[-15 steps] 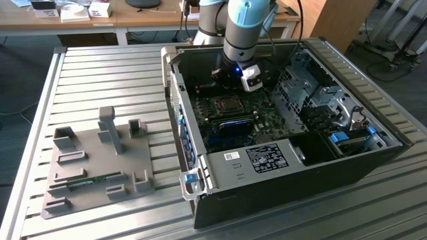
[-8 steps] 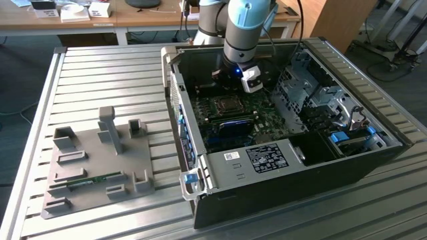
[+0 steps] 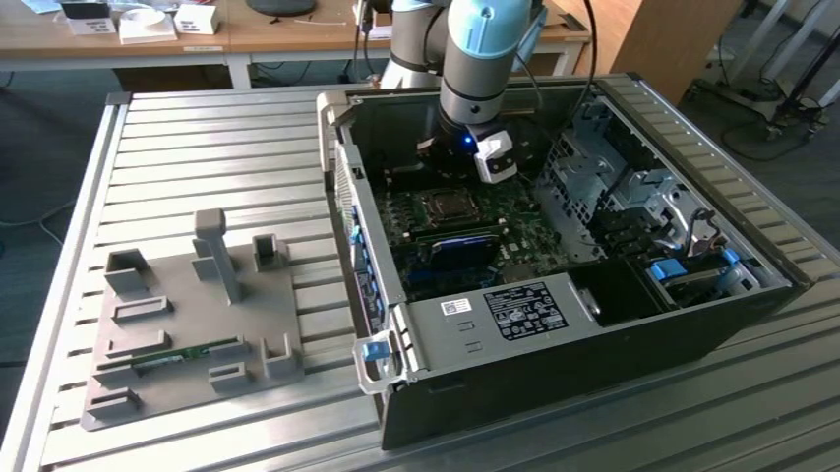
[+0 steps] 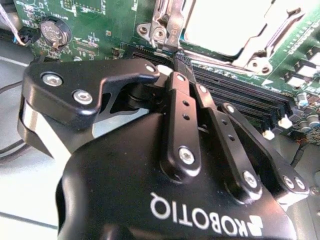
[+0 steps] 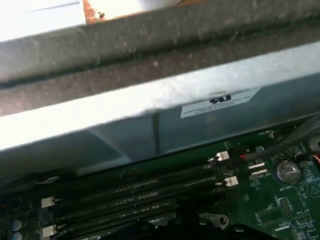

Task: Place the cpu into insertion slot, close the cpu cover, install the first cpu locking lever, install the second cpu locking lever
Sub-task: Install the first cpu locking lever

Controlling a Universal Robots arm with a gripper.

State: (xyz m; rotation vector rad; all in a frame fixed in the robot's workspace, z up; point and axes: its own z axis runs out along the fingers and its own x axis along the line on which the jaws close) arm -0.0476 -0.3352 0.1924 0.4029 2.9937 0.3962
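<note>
In the second wrist view my gripper (image 4: 178,61) is shut, its two black fingers (image 4: 181,107) meeting at the tips with nothing visible between them. The tips sit just off a corner of the insertion slot (image 4: 165,30), by the long memory slots (image 4: 240,102). The cpu (image 4: 225,20) shows as a bright silver square lying in the slot. The silvery cpu cover (image 4: 260,52) frames it and looks to lie down over it. A thin metal lever (image 4: 169,17) runs along the slot's side. In the exterior view the gripper (image 3: 444,169) hangs inside the open computer case, just behind the slot (image 3: 447,207).
The case walls (image 3: 344,187) and the grey drive cage (image 3: 617,187) hem in the motherboard. A coin battery (image 4: 54,31) sits on the green board. A grey fixture plate (image 3: 197,324) with upright blocks lies on the slatted table toward the exterior view's left.
</note>
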